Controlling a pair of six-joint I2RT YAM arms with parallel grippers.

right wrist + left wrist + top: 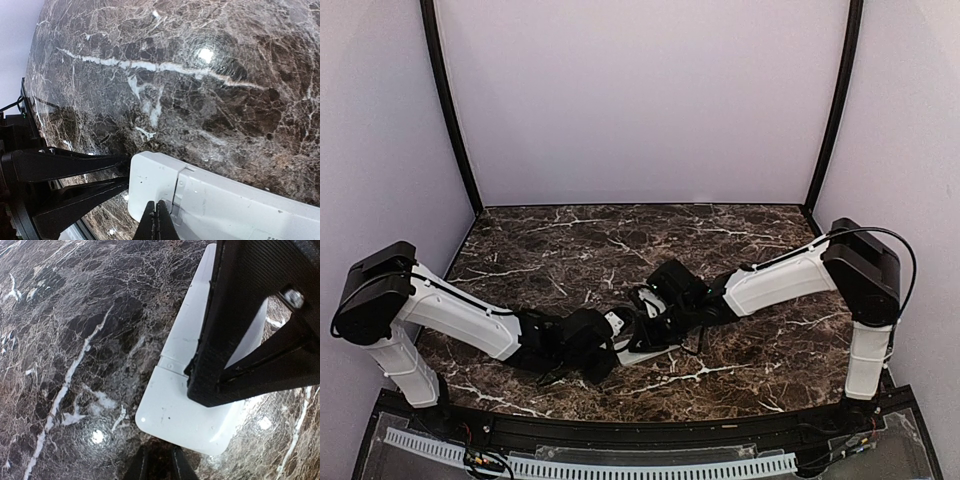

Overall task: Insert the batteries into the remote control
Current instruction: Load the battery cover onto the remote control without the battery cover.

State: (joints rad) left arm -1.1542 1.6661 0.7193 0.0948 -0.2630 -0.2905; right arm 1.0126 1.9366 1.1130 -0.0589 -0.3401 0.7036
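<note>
The remote control (pixel 175 410) lies on the dark marble table (pixel 570 240) with its plain white back up and a seam across it near one end. My right gripper (pixel 157 205) is shut, its tip resting on that back beside the seam (pixel 176 192). It appears as a black wedge (pixel 205 387) in the left wrist view. My left gripper (pixel 159 452) has its jaws a narrow gap apart with only marble between them. Its fingers (pixel 75 167) reach the remote's short end. From above, both grippers meet over the remote (pixel 655 355). The batteries are out of view.
Both arms (pixel 460 315) (pixel 780 280) stretch in low over the table towards its middle front. Purple walls (pixel 640 100) close in the back and sides. A black rail with a white strip (pixel 620 465) runs along the near edge.
</note>
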